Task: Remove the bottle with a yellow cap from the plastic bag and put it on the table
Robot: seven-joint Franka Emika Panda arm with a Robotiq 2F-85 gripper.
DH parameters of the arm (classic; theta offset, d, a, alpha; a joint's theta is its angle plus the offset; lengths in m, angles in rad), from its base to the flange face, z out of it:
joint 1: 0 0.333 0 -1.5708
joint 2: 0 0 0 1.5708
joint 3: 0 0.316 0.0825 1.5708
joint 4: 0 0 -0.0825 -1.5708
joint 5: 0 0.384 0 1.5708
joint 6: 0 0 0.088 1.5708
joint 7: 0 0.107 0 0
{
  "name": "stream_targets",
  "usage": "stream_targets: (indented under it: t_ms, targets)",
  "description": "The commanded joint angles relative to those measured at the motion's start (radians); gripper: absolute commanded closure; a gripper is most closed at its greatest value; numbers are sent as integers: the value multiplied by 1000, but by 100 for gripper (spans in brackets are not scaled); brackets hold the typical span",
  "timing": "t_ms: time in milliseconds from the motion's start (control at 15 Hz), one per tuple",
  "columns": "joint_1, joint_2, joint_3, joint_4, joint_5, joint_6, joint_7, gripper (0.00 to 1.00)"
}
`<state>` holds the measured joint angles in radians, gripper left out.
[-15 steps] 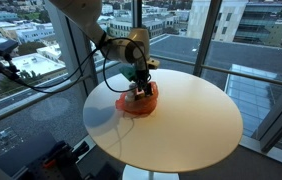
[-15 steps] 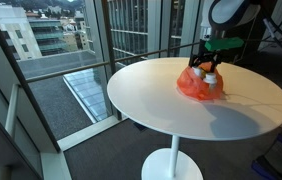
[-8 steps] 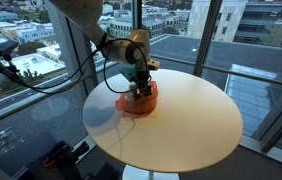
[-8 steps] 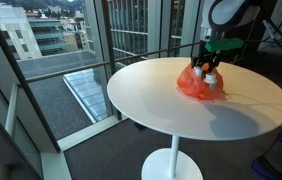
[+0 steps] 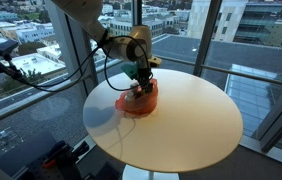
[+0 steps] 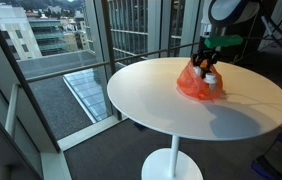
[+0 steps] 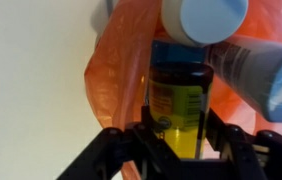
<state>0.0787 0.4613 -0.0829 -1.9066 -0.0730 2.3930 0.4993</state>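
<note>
The orange plastic bag point(image 5: 139, 103) point(image 6: 196, 85) lies on the round cream table point(image 5: 186, 125) point(image 6: 151, 100), near its edge. My gripper point(image 5: 136, 86) point(image 6: 208, 68) reaches down into the bag's mouth. In the wrist view the gripper point(image 7: 179, 125) is shut on the yellow bottle with a dark cap point(image 7: 178, 100), a black finger point(image 7: 217, 128) pressed to each side of its yellow end. The bottle still sits inside the orange bag point(image 7: 116, 70). Its far end is dark and partly hidden.
A white bottle with a pale blue cap point(image 7: 203, 18) lies in the bag right beside the held one. Floor-to-ceiling windows and a railing point(image 6: 141, 52) stand close behind the table. Black cables point(image 5: 41, 80) hang by the arm.
The jaws have closed from wide open onto the bottle. The arm and the bag have hardly moved.
</note>
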Motion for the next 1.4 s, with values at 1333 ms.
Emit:
stream_targets:
  t_ms: [1333]
  targets:
    - [-36,-247,38,-16,131,-288,-112,72]
